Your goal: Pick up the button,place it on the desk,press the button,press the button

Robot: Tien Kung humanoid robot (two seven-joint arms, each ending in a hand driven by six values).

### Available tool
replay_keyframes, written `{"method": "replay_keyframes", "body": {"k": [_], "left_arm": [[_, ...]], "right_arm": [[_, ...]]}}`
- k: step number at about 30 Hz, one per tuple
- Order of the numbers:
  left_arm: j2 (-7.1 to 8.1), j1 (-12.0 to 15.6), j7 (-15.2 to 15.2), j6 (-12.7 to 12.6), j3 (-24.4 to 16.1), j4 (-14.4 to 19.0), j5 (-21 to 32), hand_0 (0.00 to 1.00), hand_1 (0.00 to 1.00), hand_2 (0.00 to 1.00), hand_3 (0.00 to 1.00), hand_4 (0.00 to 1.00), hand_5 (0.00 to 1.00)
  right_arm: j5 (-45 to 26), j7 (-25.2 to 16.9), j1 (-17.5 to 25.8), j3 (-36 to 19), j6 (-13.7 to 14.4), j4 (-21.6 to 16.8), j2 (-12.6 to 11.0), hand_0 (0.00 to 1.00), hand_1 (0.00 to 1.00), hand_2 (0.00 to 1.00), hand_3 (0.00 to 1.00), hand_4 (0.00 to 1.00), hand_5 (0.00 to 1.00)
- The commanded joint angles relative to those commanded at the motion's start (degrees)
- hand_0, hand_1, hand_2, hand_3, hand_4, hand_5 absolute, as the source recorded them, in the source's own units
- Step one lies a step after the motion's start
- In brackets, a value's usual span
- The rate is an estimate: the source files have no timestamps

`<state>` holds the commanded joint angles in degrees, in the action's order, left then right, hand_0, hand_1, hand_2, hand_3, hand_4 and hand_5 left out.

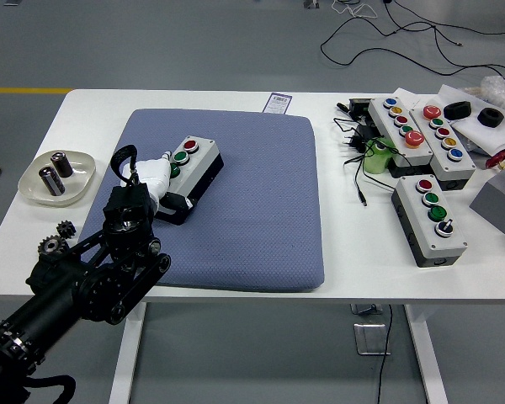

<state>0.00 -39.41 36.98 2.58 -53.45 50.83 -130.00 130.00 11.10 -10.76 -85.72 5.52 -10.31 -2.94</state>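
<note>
A grey button box [199, 163] with a red button [190, 146] and a green button [181, 156] on top lies on the blue mat [261, 210], angled toward the far right. My left hand [160, 179], white-fingered on a black arm, covers the box's near-left end. Its fingers curl over the top and the thumb rests against the near side, so it looks shut on the box. A third button under the fingers is mostly hidden. The right arm is out of view.
A white dish [32, 188] with two metal cylinders stands at the left, and two small gears [54, 241] lie near it. Three more button boxes [429, 220] [401, 128] [445, 140], cables [353, 139] and a green object [375, 158] crowd the right side.
</note>
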Motion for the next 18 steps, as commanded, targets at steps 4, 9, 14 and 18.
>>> {"method": "replay_keyframes", "body": {"k": [4, 9, 14, 18], "left_arm": [[0.0, 0.1, 0.0, -2.1, 0.0, 0.2, 0.0, 0.5, 0.455, 0.538, 0.751, 0.706, 0.002], [0.0, 0.3, -0.3, -6.2, 0.3, 0.2, 0.0, 0.421, 0.388, 0.433, 0.631, 0.659, 0.002], [1.97, 0.3, -7.7, -8.2, 2.0, 0.4, 0.0, 0.386, 0.358, 0.407, 0.587, 0.618, 0.002], [4.62, 0.2, -16.1, -6.2, 3.8, 0.9, 0.0, 0.386, 0.358, 0.407, 0.587, 0.618, 0.002]], "right_arm": [[0.0, 0.0, -0.1, 0.1, 0.0, 0.0, 0.0, 0.673, 0.658, 0.674, 0.624, 0.31, 0.173], [0.0, 0.1, -0.1, 0.0, 0.0, 0.0, 0.0, 0.673, 0.658, 0.674, 0.624, 0.31, 0.173], [0.0, 0.1, -0.2, -0.3, 0.0, 0.0, 0.0, 0.673, 0.658, 0.674, 0.624, 0.31, 0.173], [0.0, 0.1, -0.1, -0.4, 0.0, 0.0, 0.0, 0.673, 0.658, 0.674, 0.624, 0.31, 0.173]]}}
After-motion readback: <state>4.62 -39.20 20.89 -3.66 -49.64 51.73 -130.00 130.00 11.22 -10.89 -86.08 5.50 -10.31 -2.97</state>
